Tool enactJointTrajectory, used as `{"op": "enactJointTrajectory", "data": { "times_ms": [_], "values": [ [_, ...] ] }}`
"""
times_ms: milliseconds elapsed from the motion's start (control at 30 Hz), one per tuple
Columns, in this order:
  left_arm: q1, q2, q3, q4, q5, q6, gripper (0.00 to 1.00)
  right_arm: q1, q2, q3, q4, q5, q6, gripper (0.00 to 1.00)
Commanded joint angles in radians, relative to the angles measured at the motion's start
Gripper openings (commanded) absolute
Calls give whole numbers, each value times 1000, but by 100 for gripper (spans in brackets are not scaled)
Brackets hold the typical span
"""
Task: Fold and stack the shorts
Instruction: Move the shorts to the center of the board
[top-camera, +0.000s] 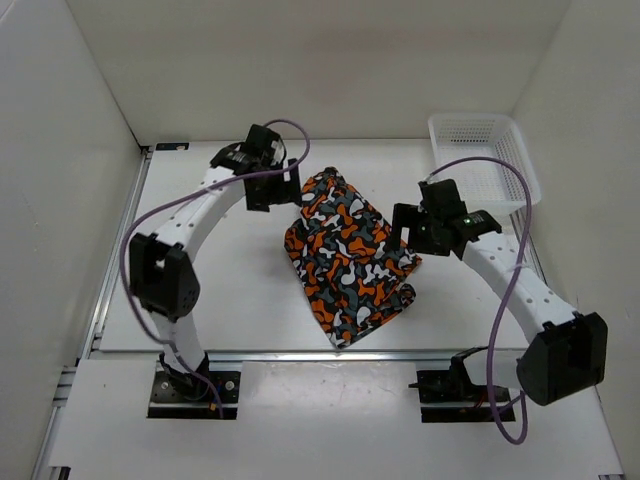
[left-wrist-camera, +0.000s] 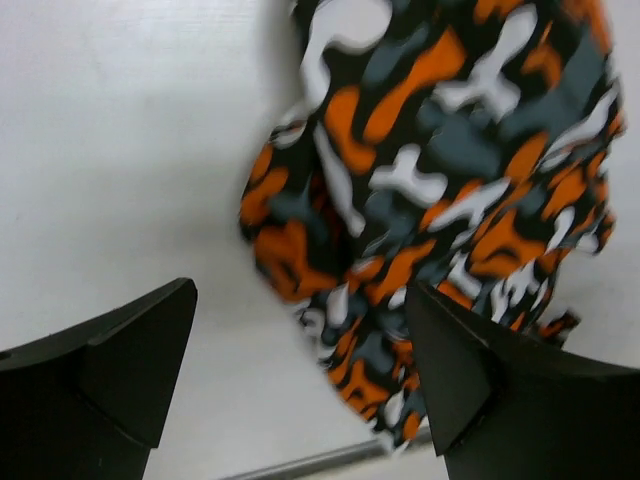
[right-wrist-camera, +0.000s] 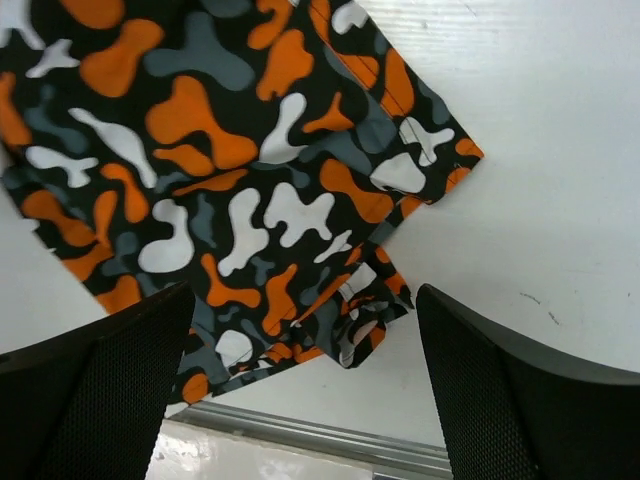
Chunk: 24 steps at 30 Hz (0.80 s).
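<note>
Mid-table, the shorts (top-camera: 350, 255) lie loosely spread and rumpled, skewed, layers a bit offset at one corner. Left gripper (left-wrist-camera: 300, 385) jaws spread wide, holding nothing, just beside the shorts' far end; right gripper (right-wrist-camera: 305, 385) likewise spread, holding nothing, at their right side. Folding and stacking seem left to do, white basket (top-camera: 470, 119) well apart at far right

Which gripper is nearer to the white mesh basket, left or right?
Right. The right gripper hovers at the right edge of the shorts, close to the basket; the left gripper is across the shorts, at their left side.
</note>
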Motion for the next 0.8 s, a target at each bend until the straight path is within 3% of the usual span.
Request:
{"op": "enactJointTrajectory", "data": {
  "times_ms": [0, 100, 233, 300, 367, 400, 433, 467, 500, 533, 567, 600, 633, 767],
  "values": [
    [3, 189, 250, -1, 48, -16, 97, -29, 38, 25, 39, -4, 11, 97],
    [-7, 396, 459, -64, 82, -25, 100, -56, 136, 46, 64, -15, -10, 97],
    [-25, 588, 625, -107, 146, -3, 100, -95, 309, 58, 132, -50, -42, 95],
    [-25, 612, 638, -107, 169, -3, 100, -105, 360, 72, 159, -62, -52, 93],
    [-25, 622, 638, -98, 198, -3, 87, -114, 426, 72, 191, -71, -61, 86],
    [-25, 623, 638, -98, 209, -3, 75, -114, 443, 83, 206, -88, -61, 84],
    [-25, 623, 638, -85, 209, -3, 54, -114, 475, 83, 231, -100, -61, 81],
    [-25, 623, 649, -85, 220, -3, 15, -114, 489, 95, 231, -100, -61, 70],
    [-25, 623, 649, -85, 229, -3, 10, -114, 503, 117, 240, -110, -52, 63],
    [-25, 623, 661, -85, 238, -3, 10, -114, 514, 132, 240, -110, -52, 52],
    [-14, 613, 681, -85, 239, 6, 10, -123, 527, 149, 240, -110, -52, 24],
    [-14, 613, 692, -85, 248, 6, 10, -123, 528, 173, 220, -110, -52, 8],
    [-5, 601, 692, -85, 248, 6, 10, -123, 528, 228, 205, -110, -38, 0],
    [41, 546, 776, -85, 272, -17, 10, -134, 472, 418, 141, -99, -38, 0]
  ]
}}
